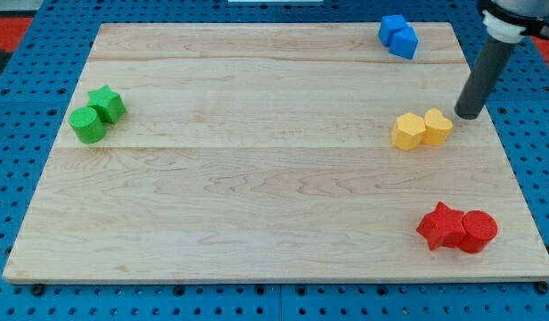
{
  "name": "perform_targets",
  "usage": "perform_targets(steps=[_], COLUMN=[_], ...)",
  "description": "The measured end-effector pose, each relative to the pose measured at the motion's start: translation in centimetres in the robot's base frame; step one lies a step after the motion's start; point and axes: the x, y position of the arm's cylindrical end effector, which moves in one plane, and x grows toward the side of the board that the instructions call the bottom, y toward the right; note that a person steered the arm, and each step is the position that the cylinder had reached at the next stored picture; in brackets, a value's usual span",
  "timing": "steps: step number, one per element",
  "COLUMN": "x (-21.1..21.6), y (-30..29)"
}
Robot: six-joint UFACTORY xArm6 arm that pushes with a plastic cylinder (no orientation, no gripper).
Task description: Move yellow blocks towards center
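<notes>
Surface (257, 187): pale wooden board, planks running left to right, lying on a blue perforated base (25, 294) that shows on all sides.

Rod (485, 76): dark, straight, coming down from the view's top right corner with a slight lean. It carries no fingers, so no open or closed state applies. My tip (468, 115) sits on the board near the right edge, just to the right of the yellow pair and slightly above it; a narrow gap seems to remain between tip and nearest block (contact cannot be ruled out at this size).

Yellow blocks, two, touching each other, on the right side of the board at about mid-height, well off centre:
- yellow block, left (407, 131), roughly hexagonal.
- yellow block, right (438, 126), heart-like in outline (shape not certain).

Blue blocks (398, 36): two, pressed together, at the top edge toward the right; angular, exact shapes unclear.

Green blocks, two, touching, near the left edge in the upper half:
- green star (107, 102), upper right of the pair.
- green cylinder (87, 125), lower left.

Red blocks, two, touching, in the lower right corner:
- red star-like block (442, 226), left.
- red cylinder (478, 231), right.

Centre of the board: bare wood.
</notes>
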Motion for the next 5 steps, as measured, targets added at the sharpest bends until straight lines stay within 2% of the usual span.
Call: perform_targets(steps=[2, 4, 5], x=[1.2, 3.9, 3.9], y=[-0.2, -6.3, -9.9])
